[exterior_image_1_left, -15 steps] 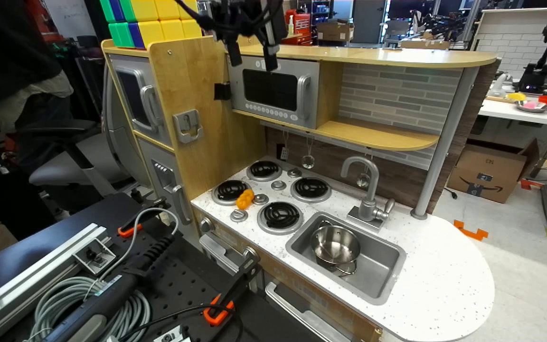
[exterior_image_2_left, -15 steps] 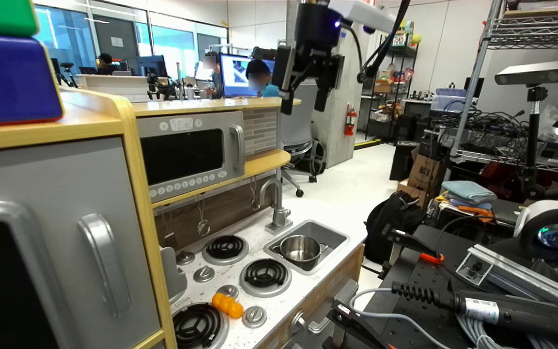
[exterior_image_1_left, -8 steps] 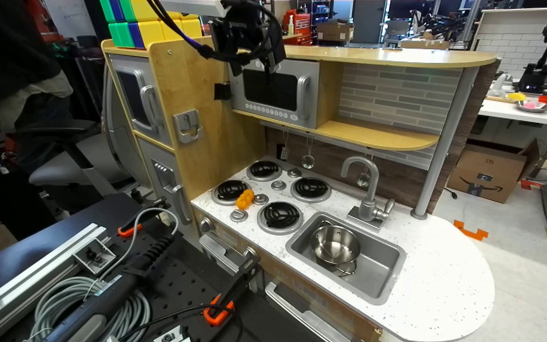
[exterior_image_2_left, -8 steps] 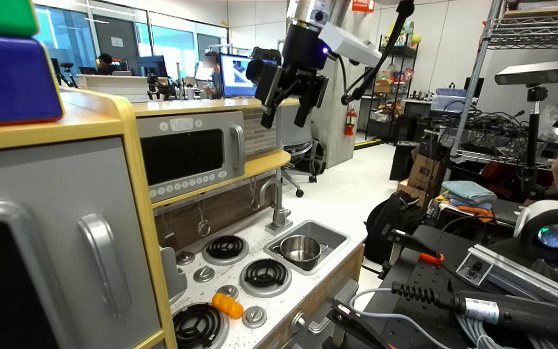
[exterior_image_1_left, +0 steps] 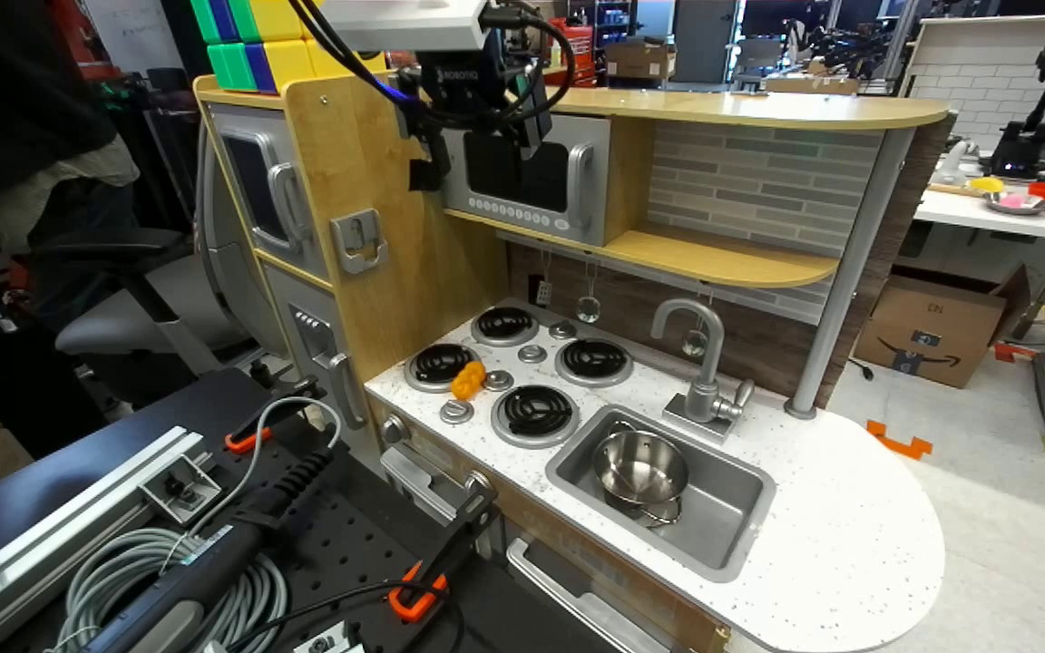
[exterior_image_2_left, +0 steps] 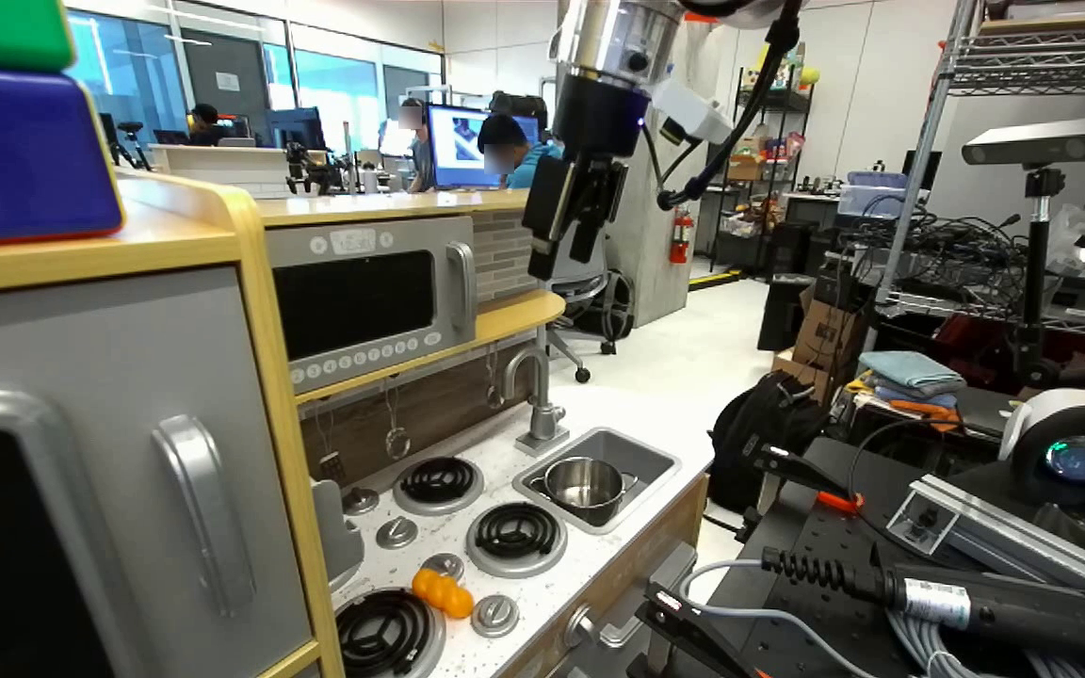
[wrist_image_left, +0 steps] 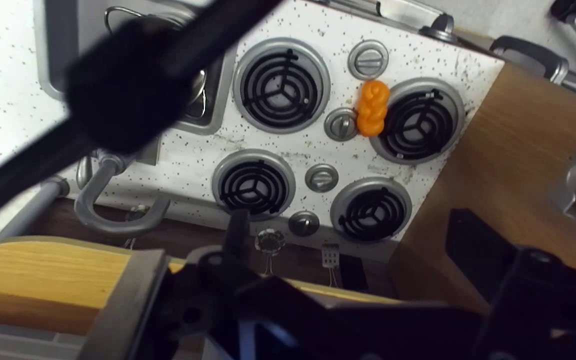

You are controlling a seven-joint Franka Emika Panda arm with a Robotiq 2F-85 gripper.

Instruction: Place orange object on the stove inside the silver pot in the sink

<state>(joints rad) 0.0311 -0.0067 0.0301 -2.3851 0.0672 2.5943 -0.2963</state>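
On the white tabletop (exterior_image_1_left: 858,517), the orange thing (wrist_image_left: 372,108) is lying flat, its lumps sitting in a row. It is sitting right beside a black stove ring (wrist_image_left: 418,122); whether it is touching the rim, I am not able to tell. One knob (wrist_image_left: 341,124) is sitting close on its other side, and one more knob (wrist_image_left: 368,60) is sitting near one end. The jaws are hanging high up, spread wide, and holding nothing. The silver pot (exterior_image_1_left: 640,467) is sitting in the sink (exterior_image_1_left: 717,517), its mouth facing up.

I am guessing that picking up the orange thing is the step in hand. In the wrist view it is lying up and down, and the jaws are showing lower in the view, one left and one right, so they are looking well turned for pinching across it. They are needing to be right over it before dropping straight down. The space by the closer knob is looking tight, so aiming a little away from that knob is seeming safest. Bumping a knob or the ring might be sending it rolling. The orange thing is looking lumpy, so squeezing slowly, low on its sides, is seeming best.
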